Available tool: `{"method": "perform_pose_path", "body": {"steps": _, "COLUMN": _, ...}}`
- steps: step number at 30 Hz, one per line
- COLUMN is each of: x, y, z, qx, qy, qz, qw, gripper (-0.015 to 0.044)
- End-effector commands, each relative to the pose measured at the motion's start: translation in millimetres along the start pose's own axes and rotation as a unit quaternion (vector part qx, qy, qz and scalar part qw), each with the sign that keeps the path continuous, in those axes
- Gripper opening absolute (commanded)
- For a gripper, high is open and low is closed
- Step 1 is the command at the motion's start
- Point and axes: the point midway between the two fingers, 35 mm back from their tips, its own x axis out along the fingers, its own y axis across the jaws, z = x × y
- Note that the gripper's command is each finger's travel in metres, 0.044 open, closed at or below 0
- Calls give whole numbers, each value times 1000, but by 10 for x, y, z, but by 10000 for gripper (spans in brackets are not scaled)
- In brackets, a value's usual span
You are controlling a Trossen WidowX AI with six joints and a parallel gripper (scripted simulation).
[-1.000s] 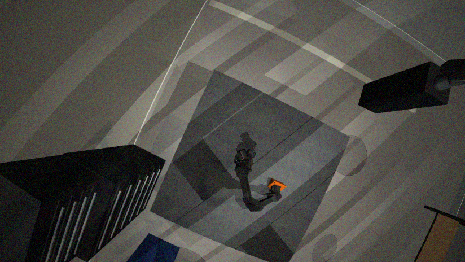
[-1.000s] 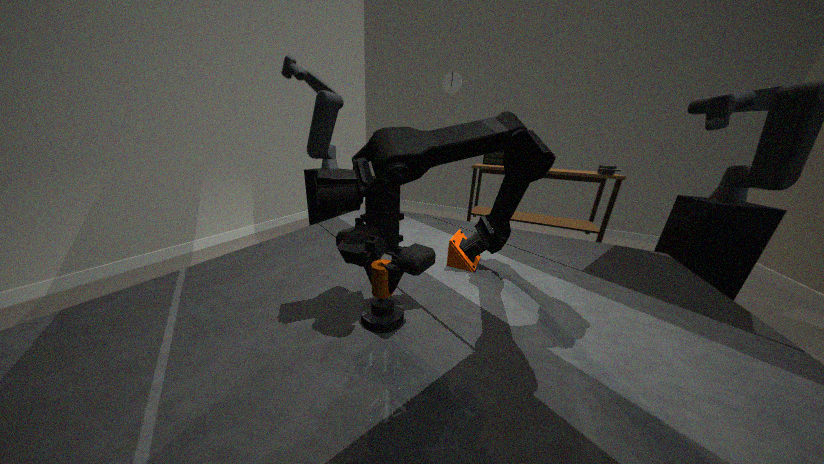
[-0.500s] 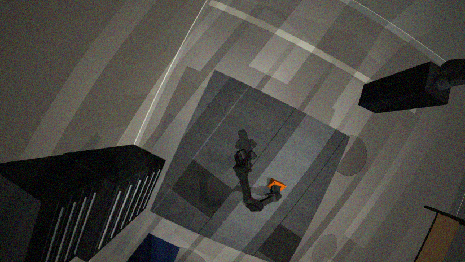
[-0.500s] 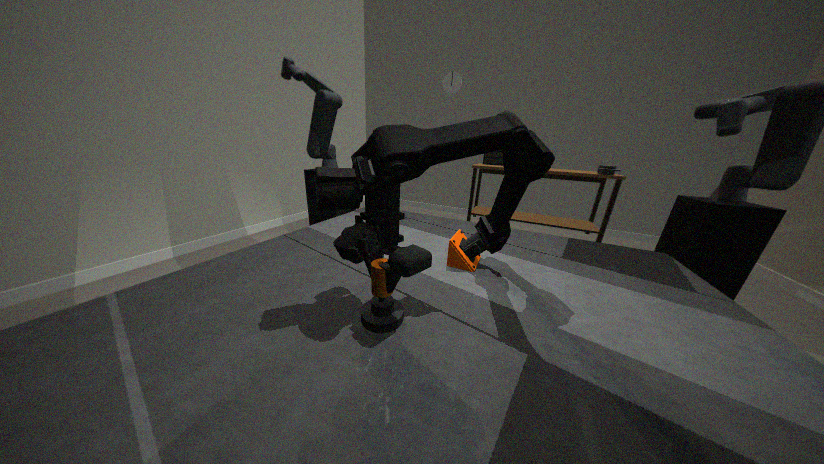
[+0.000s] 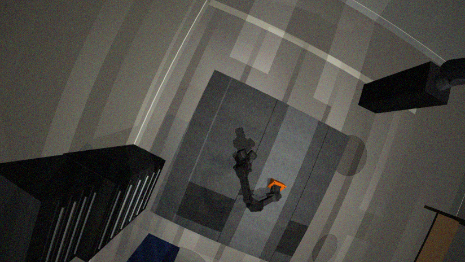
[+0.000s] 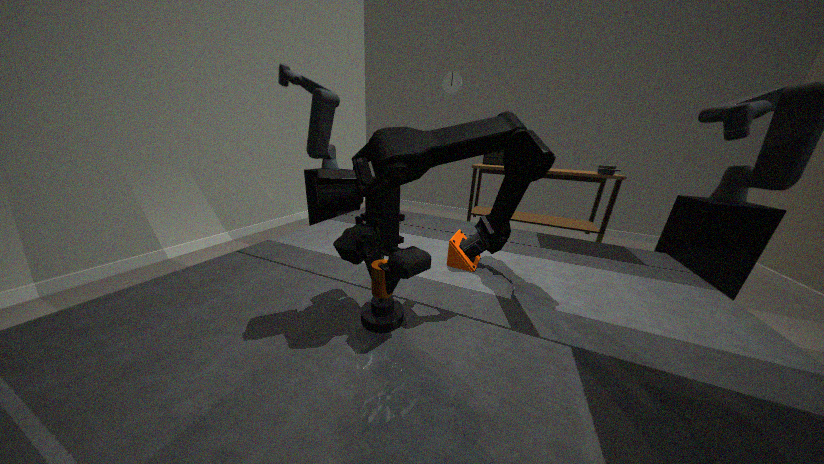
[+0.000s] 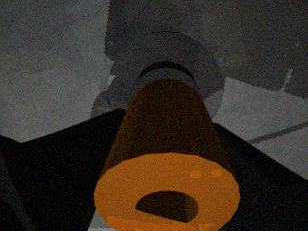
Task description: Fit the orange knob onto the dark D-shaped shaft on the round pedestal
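The orange knob (image 6: 379, 280) (image 7: 167, 124) stands upright above the round dark pedestal (image 6: 381, 321) (image 7: 212, 64), roughly in line with it. Its lower end is at the pedestal's narrower upper part, and the shaft itself cannot be seen. The D-shaped hole shows in the knob's top face in the wrist view, with its flat side toward the bottom of that view. My gripper (image 6: 384, 266) is shut on the knob, one dark finger on each side. In the top view the arm hides the knob and pedestal.
The arm's orange base bracket (image 5: 276, 184) (image 6: 461, 256) stands on the grey table top (image 5: 208, 146) (image 6: 172, 403). Dark boxes carrying other arms stand beyond it, with a wooden shelf (image 6: 547, 221) at the back. Shadows fall around the pedestal.
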Motion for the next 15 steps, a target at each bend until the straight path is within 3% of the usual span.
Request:
{"method": "perform_pose_path", "body": {"steps": 1, "x": 3, "y": 8, "z": 7, "qx": 0, "qy": -2, "qz": 0, "qw": 1000, "gripper": 0}}
{"method": "perform_pose_path", "body": {"steps": 8, "x": -50, "y": 31, "z": 14, "qx": 4, "qy": -2, "qz": 0, "qw": 1000, "gripper": 0}}
{"method": "perform_pose_path", "body": {"steps": 15, "x": -59, "y": 22, "z": 25, "qx": 105, "qy": -2, "qz": 0, "qw": 995, "gripper": 0}}
